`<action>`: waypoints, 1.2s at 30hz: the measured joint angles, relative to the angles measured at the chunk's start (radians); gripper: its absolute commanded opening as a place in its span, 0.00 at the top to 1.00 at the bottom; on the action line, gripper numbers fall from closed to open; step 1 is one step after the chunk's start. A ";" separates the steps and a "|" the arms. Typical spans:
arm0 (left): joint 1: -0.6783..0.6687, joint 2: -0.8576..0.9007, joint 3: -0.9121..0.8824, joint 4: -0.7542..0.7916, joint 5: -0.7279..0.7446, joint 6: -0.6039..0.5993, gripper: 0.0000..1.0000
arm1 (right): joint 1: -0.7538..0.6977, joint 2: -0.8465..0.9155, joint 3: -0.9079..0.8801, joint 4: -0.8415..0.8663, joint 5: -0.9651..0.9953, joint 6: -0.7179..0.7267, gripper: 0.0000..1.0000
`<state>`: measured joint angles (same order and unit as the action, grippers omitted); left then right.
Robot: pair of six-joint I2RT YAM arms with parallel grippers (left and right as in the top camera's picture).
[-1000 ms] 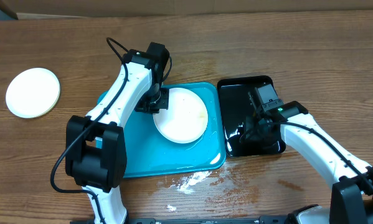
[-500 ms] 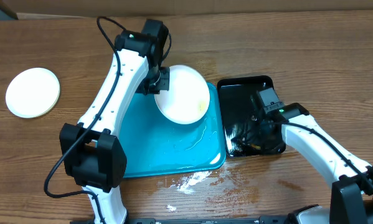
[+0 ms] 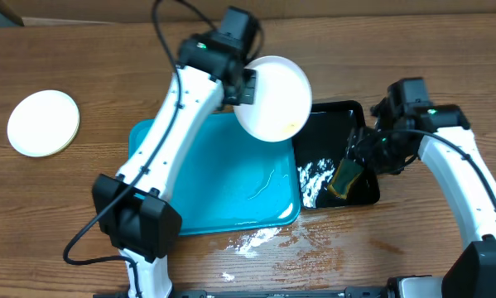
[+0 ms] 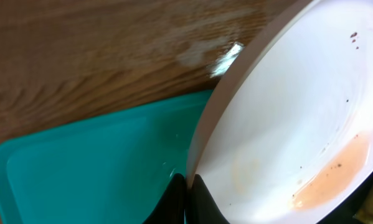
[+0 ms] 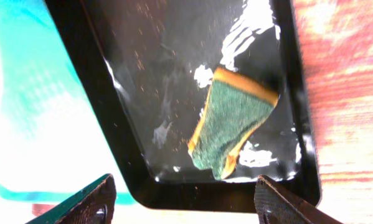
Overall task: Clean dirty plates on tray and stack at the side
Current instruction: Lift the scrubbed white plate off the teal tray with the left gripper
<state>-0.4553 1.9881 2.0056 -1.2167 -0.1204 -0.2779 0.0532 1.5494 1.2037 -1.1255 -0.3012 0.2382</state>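
My left gripper (image 3: 246,85) is shut on the rim of a white plate (image 3: 274,98) and holds it tilted in the air, over the far right corner of the turquoise tray (image 3: 206,194). In the left wrist view the fingertips (image 4: 187,190) pinch the plate (image 4: 286,118), which carries an orange-brown smear (image 4: 332,174) and dark specks. A second white plate (image 3: 43,122) lies on the table at the far left. My right gripper (image 3: 365,151) hangs open above a green and yellow sponge (image 5: 235,121). Nothing is between its fingers (image 5: 80,202).
The sponge (image 3: 345,175) lies in the glossy black tray (image 3: 334,116), right of the turquoise tray, among white foam (image 3: 314,178). Water and foam (image 3: 256,240) are spilled on the wooden table at the turquoise tray's front edge. A cardboard wall runs along the back.
The left arm lifted the plate off the turquoise tray, up and to the right. The right gripper opened, left the sponge in the black tray and drew back.
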 measured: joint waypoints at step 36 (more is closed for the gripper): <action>-0.475 0.000 0.000 0.242 -0.777 0.203 0.96 | -0.144 0.000 0.012 0.408 -0.422 0.034 0.96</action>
<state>-0.9298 1.9881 2.0056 -0.9745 -0.8978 -0.0746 -0.0910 1.5494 1.2160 -0.7177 -0.7231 0.2722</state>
